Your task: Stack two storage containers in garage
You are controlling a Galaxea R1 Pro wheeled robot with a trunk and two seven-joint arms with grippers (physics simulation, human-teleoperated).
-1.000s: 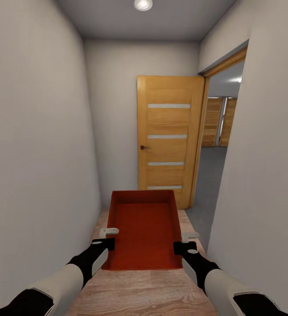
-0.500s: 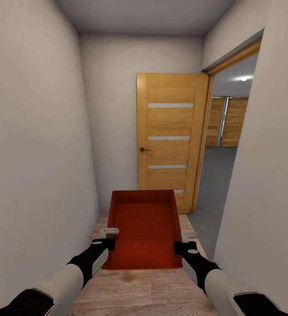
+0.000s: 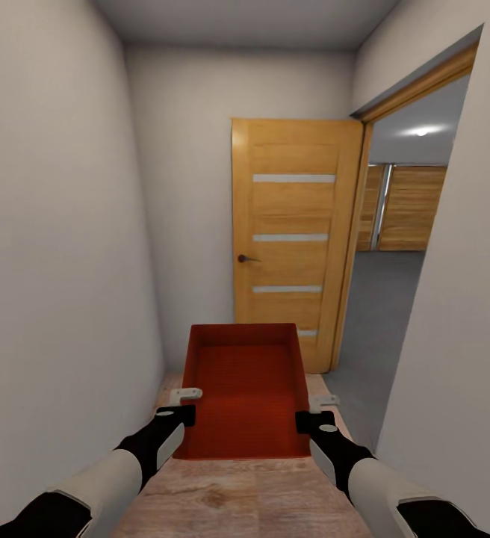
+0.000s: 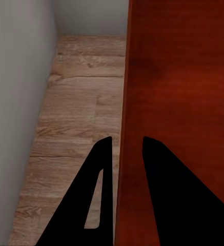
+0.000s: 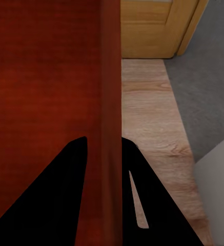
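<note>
Now, from the head view, we carry one storage container [image 3: 245,392] out in front of us, its two side walls held by our left gripper [image 3: 183,403] and right gripper [image 3: 316,412], above the light wood plank floor [image 3: 230,497] of a narrow pale-walled passage. Compared with a second ago the whole picture has shifted: the orange door [image 3: 296,239] stands larger and the opening at our right shows more of the dark grey floor [image 3: 383,314] beyond, so we judge that our base has rolled forward and the garage is close, while the bin sits in the same place between the arms. From the left wrist view, our two fingers [image 4: 99,195] straddle the bin's thin wall, one outside and one inside, pinching it. From the right wrist view, the fingers [image 5: 137,200] pinch the opposite wall likewise, with the plank floor giving way to grey concrete [image 5: 204,87] just ahead beside the door's foot.
</note>
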